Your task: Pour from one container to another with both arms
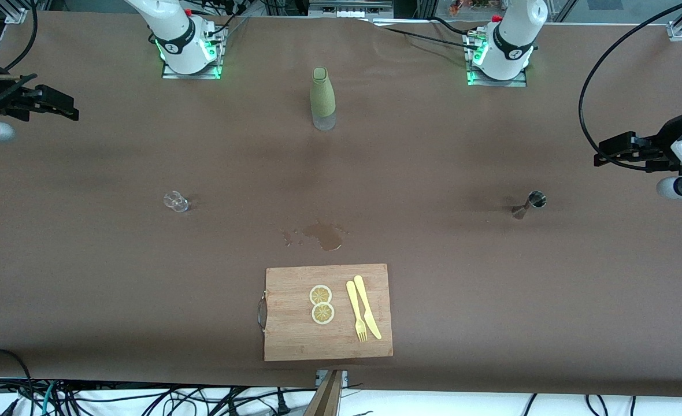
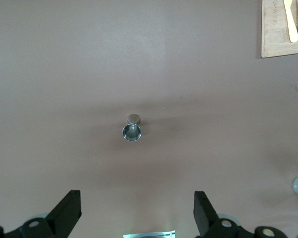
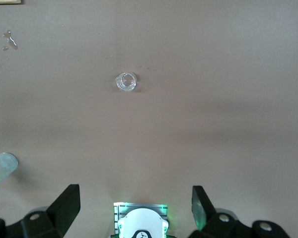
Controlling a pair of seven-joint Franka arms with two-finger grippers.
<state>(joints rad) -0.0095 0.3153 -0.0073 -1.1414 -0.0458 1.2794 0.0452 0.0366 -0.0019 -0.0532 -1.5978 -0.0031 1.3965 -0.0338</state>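
Two white arms wait high over the ends of the brown desk [image 1: 86, 277], neither holding anything. Starting at the right arm's end, the right claw [image 1: 58, 107] hangs over bare desk with its black fingers [image 3: 64, 206] spread wide apart, as its own wrist view makes plain; from the front you only see it side-on. A small clear glass [image 1: 176, 201] stands on the desk below it, and the right wrist view looks straight down its mouth [image 3: 125, 82].

Midway along, a bottle [image 1: 322, 98] with a green sleeve and clear base stands upright between the two arm bases. Nearer the front camera lies a wet puddle [image 1: 323, 236] with smaller drops beside it, then a wooden cutting board [image 1: 295, 341] carrying two lemon slices [image 1: 321, 304], a yellow fork [image 1: 356, 312] and a yellow knife [image 1: 367, 306] side by side. The left wrist view catches just a corner of that board [image 2: 275, 42].

Toward the left arm's end, a metal jigger [image 1: 529, 205] stands on the desk; the left wrist view shows its hollow cup from above [image 2: 132, 130]. Over bare desk hangs the left claw [image 1: 604, 159], its fingers [image 2: 67, 213] equally wide open and empty.
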